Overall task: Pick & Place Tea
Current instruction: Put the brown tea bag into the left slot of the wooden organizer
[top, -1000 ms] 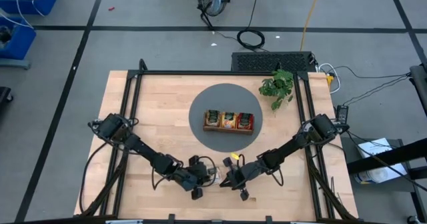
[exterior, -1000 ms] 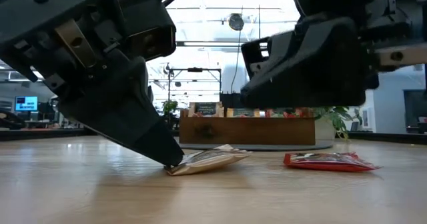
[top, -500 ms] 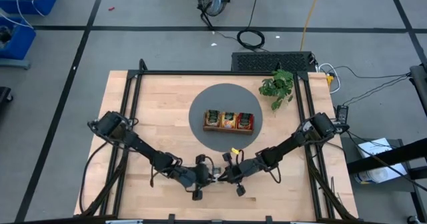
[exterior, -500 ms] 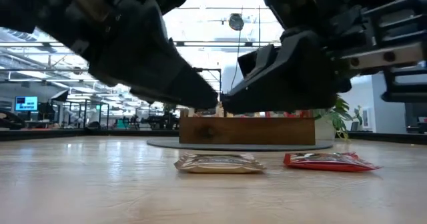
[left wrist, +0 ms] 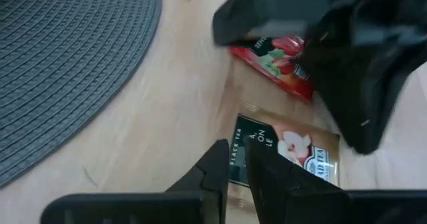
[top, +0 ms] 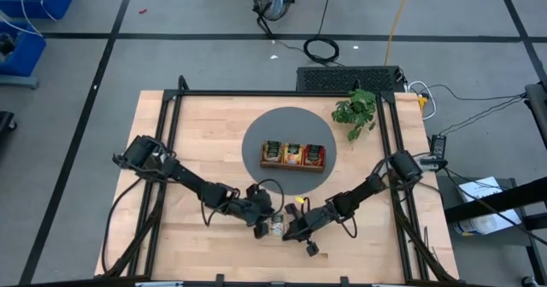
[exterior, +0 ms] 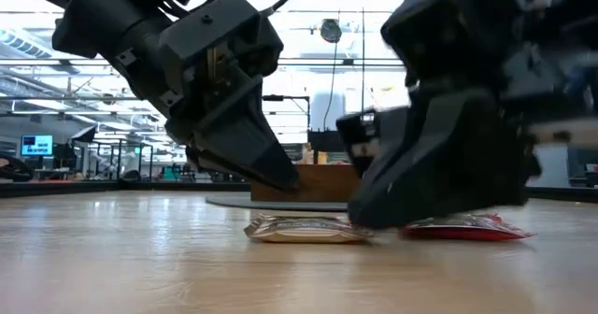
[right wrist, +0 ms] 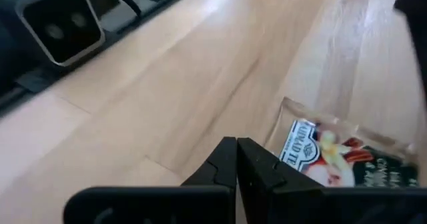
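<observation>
While both pincers meet low over the table (top: 188, 142), the left pincer (left wrist: 239, 163), slightly open and empty, hovers just above the cream tea sachet (left wrist: 283, 156); the right pincer (right wrist: 236, 159), clenched, sits beside the red sachet (left wrist: 277, 64)

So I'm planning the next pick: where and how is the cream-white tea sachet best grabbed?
The cream-white sachet lies flat on the table, so there is little height to pinch. Probably come from above and close on one short edge, such as the dark green end, tilting the left end effector to get a finger under it. The red sachet beside it crowds that side.
</observation>
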Available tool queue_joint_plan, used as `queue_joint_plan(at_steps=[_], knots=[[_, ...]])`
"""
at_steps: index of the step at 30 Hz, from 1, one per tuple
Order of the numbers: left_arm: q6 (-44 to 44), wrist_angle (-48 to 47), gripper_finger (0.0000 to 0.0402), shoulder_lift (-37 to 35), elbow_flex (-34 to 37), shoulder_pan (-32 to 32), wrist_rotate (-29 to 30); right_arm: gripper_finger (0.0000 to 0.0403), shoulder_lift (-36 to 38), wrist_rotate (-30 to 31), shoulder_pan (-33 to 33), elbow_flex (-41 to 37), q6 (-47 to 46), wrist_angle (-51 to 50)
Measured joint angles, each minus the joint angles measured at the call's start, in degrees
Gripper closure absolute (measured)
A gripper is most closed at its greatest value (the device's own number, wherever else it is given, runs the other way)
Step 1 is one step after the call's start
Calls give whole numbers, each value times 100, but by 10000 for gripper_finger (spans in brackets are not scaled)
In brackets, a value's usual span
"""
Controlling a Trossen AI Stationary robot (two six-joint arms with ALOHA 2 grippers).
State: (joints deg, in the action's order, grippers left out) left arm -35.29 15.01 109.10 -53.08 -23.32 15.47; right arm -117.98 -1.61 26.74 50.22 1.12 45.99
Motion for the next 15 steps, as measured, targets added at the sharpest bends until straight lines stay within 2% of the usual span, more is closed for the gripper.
queue_joint_plan(at_steps=[5, 10, 15], knots=[[2, 11, 346, -2, 0, 16, -24, 403, -389, -11, -87, 315, -87, 81], [210, 17, 346, -4, 0, 18, -155, 403, -402, 109, -195, 537, -429, -767], [545, 12, 341, -4, 0, 17, -204, 403, -399, -137, -372, 470, -916, -1022]])
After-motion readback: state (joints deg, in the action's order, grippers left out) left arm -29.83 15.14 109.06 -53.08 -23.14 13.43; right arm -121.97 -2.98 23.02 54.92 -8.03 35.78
